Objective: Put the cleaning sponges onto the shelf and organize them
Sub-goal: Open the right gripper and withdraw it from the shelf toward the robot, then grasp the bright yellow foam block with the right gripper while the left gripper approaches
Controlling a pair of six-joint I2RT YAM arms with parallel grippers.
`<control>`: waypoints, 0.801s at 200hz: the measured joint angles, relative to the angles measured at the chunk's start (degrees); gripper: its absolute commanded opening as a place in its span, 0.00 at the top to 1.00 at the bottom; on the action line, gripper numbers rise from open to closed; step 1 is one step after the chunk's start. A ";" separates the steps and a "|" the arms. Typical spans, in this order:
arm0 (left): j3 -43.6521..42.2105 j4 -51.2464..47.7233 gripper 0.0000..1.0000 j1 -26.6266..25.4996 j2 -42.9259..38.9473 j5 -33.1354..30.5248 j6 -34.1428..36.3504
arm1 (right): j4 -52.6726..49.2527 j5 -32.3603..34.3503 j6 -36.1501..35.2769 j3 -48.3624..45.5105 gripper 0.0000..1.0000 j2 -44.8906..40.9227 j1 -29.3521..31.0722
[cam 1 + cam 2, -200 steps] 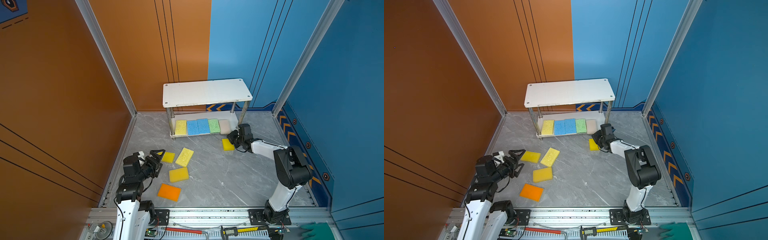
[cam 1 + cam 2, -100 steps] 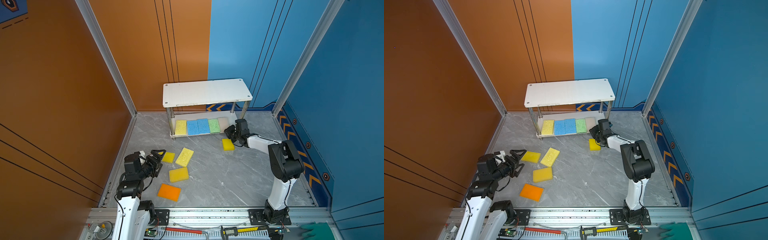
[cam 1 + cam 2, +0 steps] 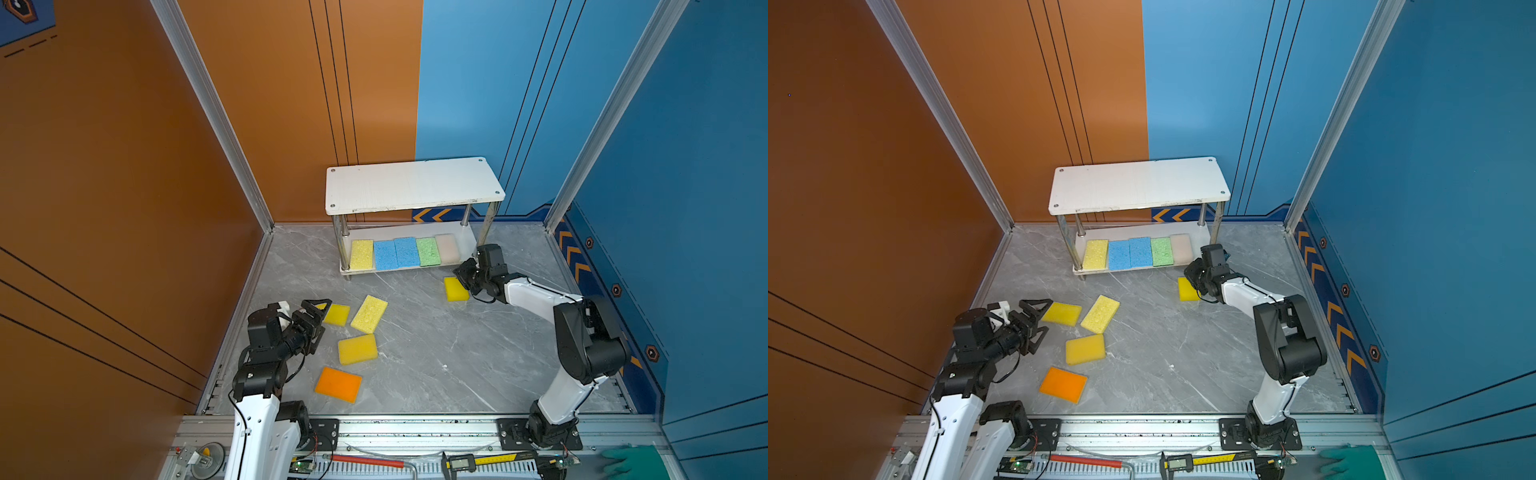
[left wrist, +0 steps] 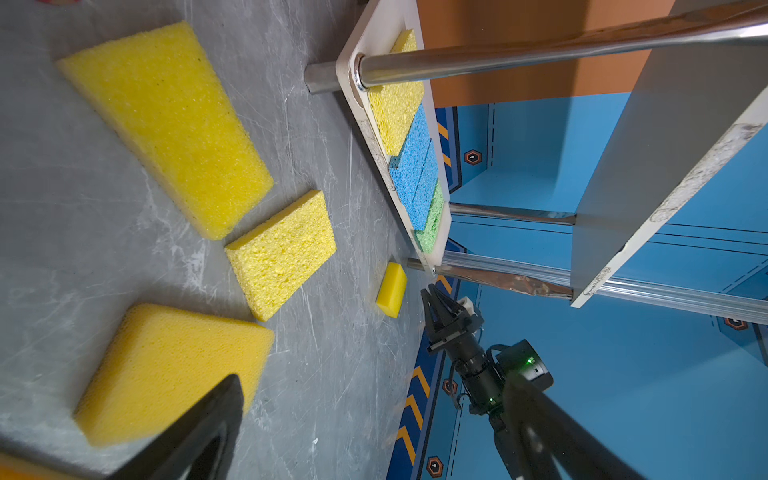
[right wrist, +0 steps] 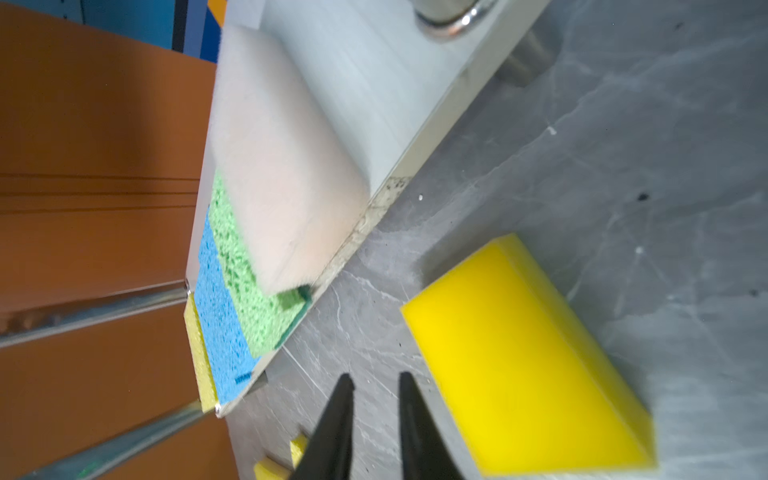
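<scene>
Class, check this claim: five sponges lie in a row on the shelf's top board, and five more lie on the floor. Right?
No. The row of five sponges lies on the shelf's lower board, not the top one, as both top views show. The rest holds.

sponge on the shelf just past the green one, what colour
The end sponge is pale beige-pink, best seen in the right wrist view.

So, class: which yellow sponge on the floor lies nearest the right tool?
The smooth bright-yellow sponge lying alone by the shelf corner, beside the right tool; the other three yellow sponges cluster near the left tool.
</scene>
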 measured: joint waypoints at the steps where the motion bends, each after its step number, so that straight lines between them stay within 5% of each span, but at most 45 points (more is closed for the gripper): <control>1: 0.00 0.00 0.02 -0.04 0.04 0.00 0.02 | -0.52 0.00 -0.22 -0.02 0.43 -0.44 -0.04; 31: 1.05 -0.15 0.02 -4.35 3.23 -0.09 1.99 | -10.80 -2.54 -11.91 0.35 0.26 -6.56 -2.51; 98: 6.82 -0.37 0.02 -25.53 19.67 -2.43 9.11 | -30.05 -8.39 -33.99 3.96 0.25 3.15 -7.08; 160: 7.96 -0.44 0.02 -26.97 18.93 -4.66 10.40 | -31.65 -9.01 -38.82 10.60 0.26 7.91 -7.08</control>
